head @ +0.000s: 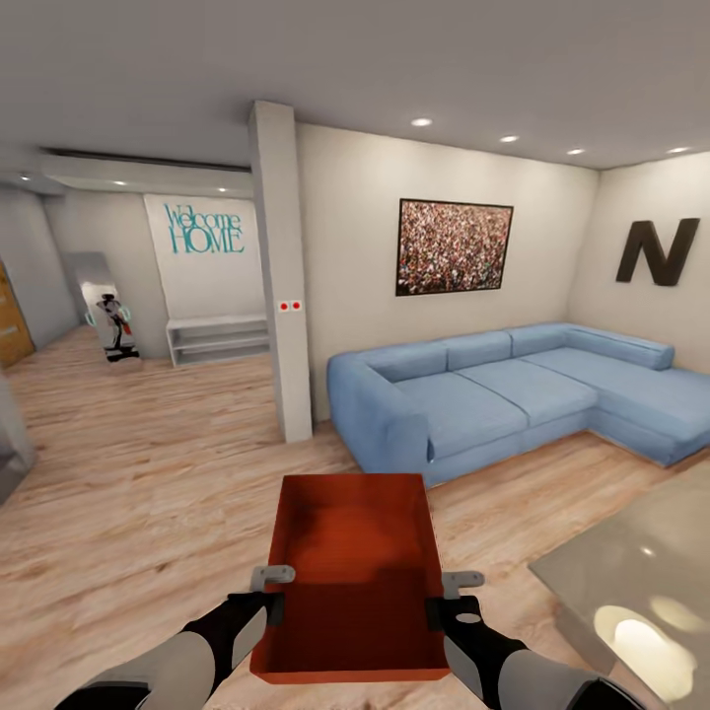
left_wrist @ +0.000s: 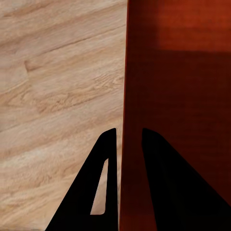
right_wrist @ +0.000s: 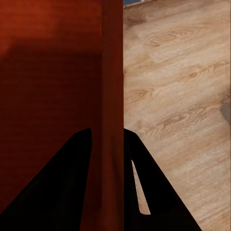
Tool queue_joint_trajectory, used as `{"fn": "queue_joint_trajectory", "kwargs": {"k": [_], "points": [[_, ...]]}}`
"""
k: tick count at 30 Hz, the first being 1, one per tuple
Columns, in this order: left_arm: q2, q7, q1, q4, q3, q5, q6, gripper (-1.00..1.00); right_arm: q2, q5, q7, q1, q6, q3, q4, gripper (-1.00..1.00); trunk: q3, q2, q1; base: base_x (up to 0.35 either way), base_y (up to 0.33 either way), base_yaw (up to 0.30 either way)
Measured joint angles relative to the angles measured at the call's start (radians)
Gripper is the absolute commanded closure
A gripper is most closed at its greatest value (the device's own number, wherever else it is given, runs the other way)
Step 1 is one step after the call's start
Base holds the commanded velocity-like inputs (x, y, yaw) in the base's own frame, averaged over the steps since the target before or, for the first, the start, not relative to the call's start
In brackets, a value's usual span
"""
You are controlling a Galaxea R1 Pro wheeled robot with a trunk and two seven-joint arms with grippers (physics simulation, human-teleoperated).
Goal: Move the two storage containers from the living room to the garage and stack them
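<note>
I carry one orange-red storage container in front of me, held level above the light wood-plank flooring of the living room. My left gripper is shut on its left wall, one finger inside and one outside. My right gripper is shut on its right wall the same way. The tub is empty. The second container is out of view. The blue sofa stands ahead to the right.
A white pillar stands ahead, left of the sofa. A low grey table is close at my right. A white shelf and a mirror stand at the far left under a "Welcome HOME" wall sign.
</note>
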Motion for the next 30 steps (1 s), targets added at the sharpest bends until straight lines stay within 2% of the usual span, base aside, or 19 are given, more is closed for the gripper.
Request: {"fn": "queue_joint_trajectory", "kwargs": {"k": [23,30], "points": [[0.0,0.0,0.0,0.0,-0.001,0.0,0.0,1.0,0.0,0.0,0.0,0.0,-0.001,-0.001,0.001,1.0,-0.019,0.0,0.0,0.0,0.0,0.268],[0.0,0.0,0.0,0.0,0.0,0.0,0.0,1.0,0.0,0.0,0.0,0.0,-0.001,0.0,0.0,1.0,-0.021,0.0,0.0,0.0,0.0,0.063]]}}
